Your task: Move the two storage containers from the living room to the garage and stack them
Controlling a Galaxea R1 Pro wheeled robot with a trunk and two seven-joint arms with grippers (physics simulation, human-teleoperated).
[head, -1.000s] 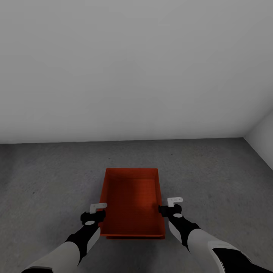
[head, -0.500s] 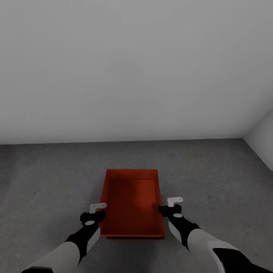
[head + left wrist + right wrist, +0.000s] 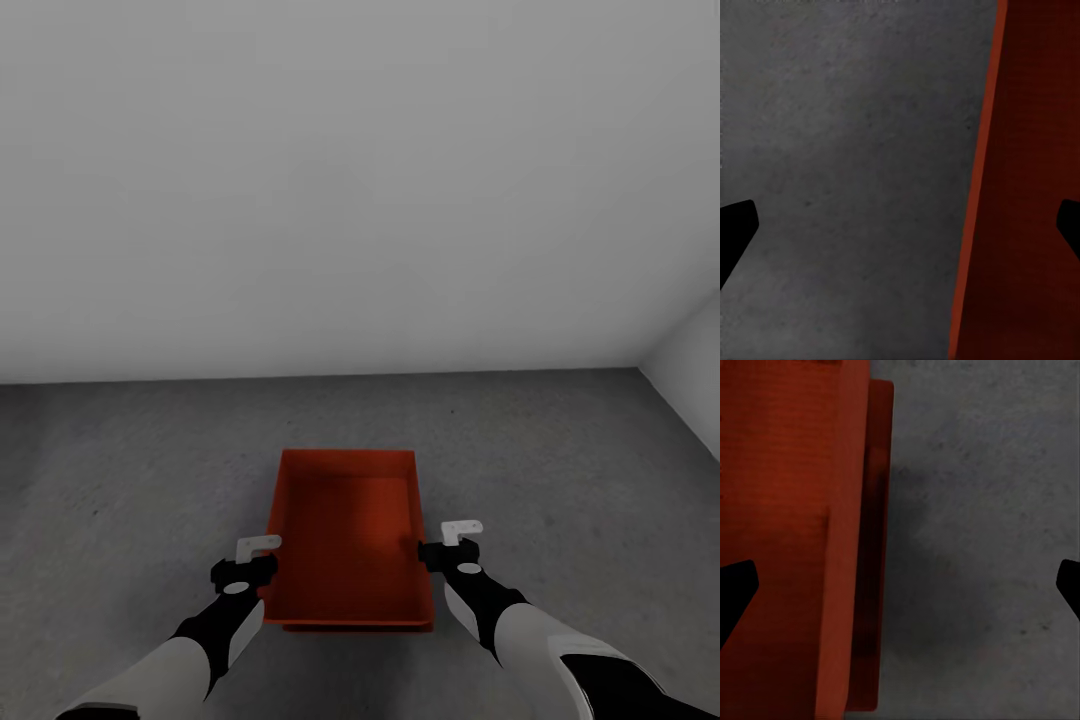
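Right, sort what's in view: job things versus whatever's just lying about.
Job:
- upper storage container
- lower storage container beneath it
- garage floor
- left gripper and right gripper, both open

Not the job:
- white-grey wall

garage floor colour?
Dark grey, mottled like concrete; the floor shows best in the head view.

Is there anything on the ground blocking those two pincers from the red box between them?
Nothing visible. The left pincer and the right pincer sit open right at the long sides of the upper storage container, which rests on a second container on bare grey floor.
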